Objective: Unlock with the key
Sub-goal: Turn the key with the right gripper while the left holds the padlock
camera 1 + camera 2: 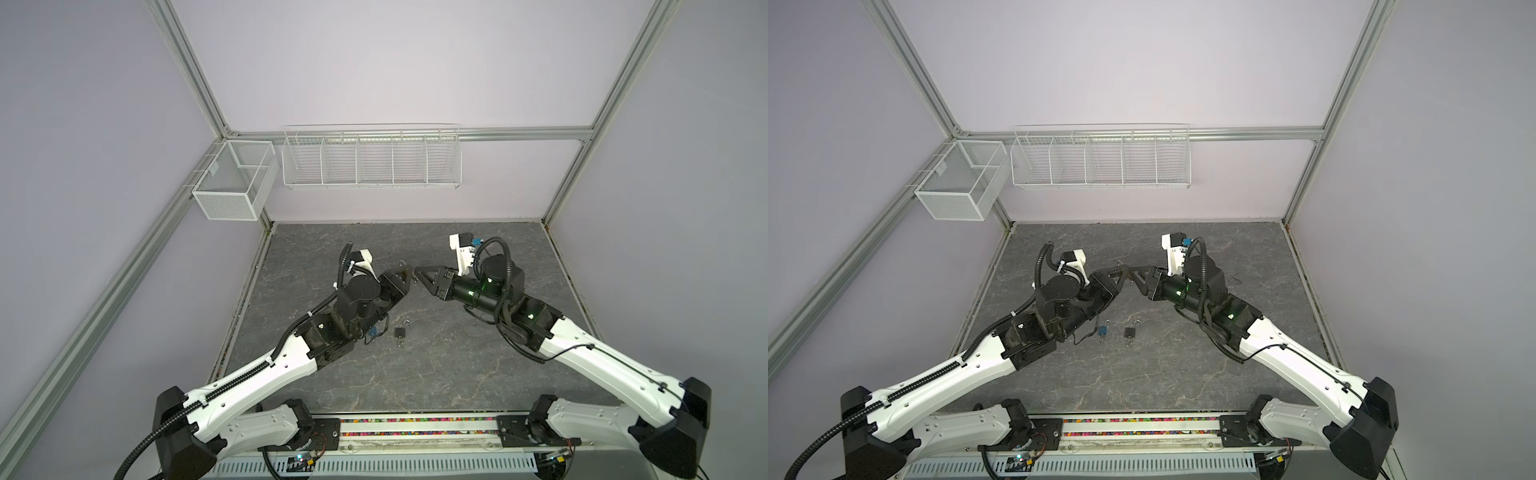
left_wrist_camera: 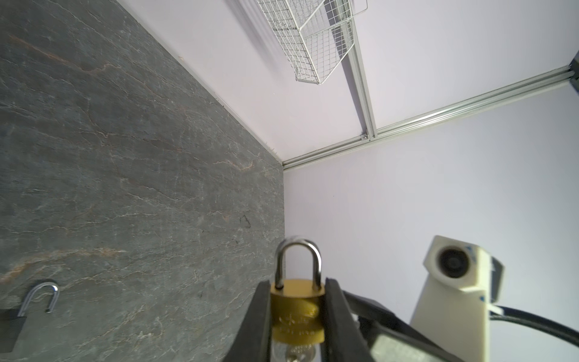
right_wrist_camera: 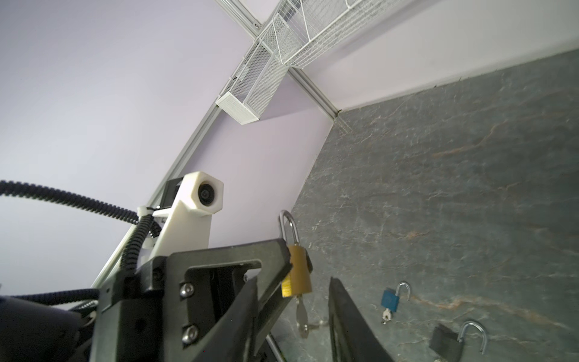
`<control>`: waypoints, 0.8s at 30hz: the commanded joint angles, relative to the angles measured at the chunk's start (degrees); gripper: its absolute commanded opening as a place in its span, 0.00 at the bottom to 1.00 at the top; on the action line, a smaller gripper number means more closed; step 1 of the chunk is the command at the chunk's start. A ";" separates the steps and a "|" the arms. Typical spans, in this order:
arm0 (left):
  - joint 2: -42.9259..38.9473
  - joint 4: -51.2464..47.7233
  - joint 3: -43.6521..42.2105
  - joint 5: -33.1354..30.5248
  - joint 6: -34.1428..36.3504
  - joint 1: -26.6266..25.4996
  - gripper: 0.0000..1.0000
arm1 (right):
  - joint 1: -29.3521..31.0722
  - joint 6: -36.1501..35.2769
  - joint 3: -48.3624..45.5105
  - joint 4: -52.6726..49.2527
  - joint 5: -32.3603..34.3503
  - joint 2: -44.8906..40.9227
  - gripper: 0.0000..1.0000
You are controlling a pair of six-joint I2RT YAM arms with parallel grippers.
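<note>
Three padlocks are counted. The brass padlock (image 2: 297,310), its shackle shut, is clamped between the narrow-set jaws of the left gripper (image 2: 297,283) and held above the table (image 3: 438,188). A key (image 3: 301,313) is seated in its underside. The right gripper (image 1: 419,271) is placed almost tip to tip with the left. Its jaws are parted, and one finger (image 3: 344,313) is seen just beside the key, not touching it. The blue padlock (image 3: 390,301), with a second key (image 3: 387,314) in it, and the black padlock (image 3: 445,343) are laid on the table, both shackles swung open.
</note>
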 commanded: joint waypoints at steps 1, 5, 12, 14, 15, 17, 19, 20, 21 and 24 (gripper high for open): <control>-1.54 -3.40 2.39 -2.29 9.17 0.15 0.00 | -0.28 -4.36 2.19 -6.18 1.06 -2.72 0.50; -3.07 -7.14 1.73 -5.64 19.91 0.51 0.00 | -0.52 -8.24 4.71 -16.40 3.78 -5.20 0.63; -8.95 4.17 -8.85 -3.87 49.47 0.07 0.00 | -0.62 -17.60 11.76 -33.16 5.08 -4.86 0.78; -10.22 9.75 -13.18 -1.83 56.00 -0.17 0.00 | -0.66 -20.25 14.48 -37.78 4.73 -3.06 0.80; -10.30 11.76 -14.56 -1.41 58.90 -0.51 0.00 | -0.65 -21.41 15.55 -39.60 4.33 -2.08 0.80; -9.64 16.06 -16.66 -3.67 63.88 -2.43 0.00 | -0.64 -24.51 17.52 -42.43 1.85 0.36 0.81; -8.84 18.82 -17.97 -3.83 68.41 -4.18 0.00 | -0.41 -26.55 19.13 -44.75 0.37 2.52 0.82; -8.35 20.82 -18.89 -4.27 70.53 -5.32 0.00 | -0.15 -26.66 20.01 -45.90 1.14 3.48 0.82; -7.86 22.62 -19.73 -5.37 71.97 -6.34 0.00 | 0.13 -26.51 20.59 -46.63 2.01 4.15 0.82; -6.71 30.70 -23.41 -6.30 76.89 -9.15 0.00 | 1.13 -24.98 22.06 -48.28 4.77 6.31 0.83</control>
